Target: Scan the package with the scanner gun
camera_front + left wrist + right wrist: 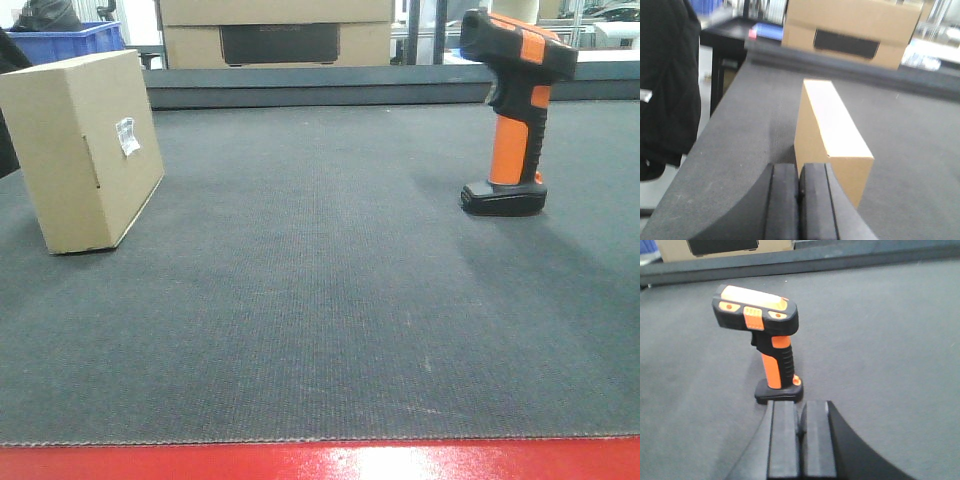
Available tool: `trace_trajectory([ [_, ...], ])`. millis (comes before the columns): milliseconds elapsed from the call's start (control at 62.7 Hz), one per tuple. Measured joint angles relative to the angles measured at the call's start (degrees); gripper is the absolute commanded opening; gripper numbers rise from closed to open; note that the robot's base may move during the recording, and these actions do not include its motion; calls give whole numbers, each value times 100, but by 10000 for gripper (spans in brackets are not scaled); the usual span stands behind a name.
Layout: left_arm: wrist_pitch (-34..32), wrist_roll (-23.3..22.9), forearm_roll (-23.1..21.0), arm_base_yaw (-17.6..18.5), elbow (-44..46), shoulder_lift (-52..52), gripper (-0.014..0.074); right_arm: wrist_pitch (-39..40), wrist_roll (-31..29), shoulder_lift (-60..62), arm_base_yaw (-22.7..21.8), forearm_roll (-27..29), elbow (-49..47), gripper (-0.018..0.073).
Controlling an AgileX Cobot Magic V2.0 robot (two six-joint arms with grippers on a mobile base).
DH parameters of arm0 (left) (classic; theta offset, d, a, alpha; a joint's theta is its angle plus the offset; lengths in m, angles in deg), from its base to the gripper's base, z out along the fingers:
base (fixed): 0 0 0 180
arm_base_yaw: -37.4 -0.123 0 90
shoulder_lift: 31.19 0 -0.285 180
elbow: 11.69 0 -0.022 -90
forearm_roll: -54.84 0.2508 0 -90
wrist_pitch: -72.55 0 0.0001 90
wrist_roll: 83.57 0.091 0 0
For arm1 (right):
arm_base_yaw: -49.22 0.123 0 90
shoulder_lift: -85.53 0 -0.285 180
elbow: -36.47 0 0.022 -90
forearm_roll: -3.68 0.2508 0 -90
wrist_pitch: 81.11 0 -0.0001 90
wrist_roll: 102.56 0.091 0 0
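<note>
A warehouse or packing workshop is showing here: cartons (276, 32) are sitting behind the dark felt worktop (320, 330), a blue storage crate (75, 42) standing beside the cartons.

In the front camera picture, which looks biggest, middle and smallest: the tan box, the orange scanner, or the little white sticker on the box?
1. The package looks biggest, though it may sit nearer the camera.
2. The scanner gun looks smaller.
3. The white label on the package is clearly the smallest.
</note>
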Motion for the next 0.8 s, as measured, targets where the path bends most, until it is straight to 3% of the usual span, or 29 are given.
trace_trajectory([
  [351, 602, 11, 0, 0, -269, -1577, -111, -1206, 0, 1869, 0, -198, 9, -169],
  [798, 600, 11, 0, 0, -269, -2131, -111, -1447, 0, 3689, 0, 4, 9, -169],
])
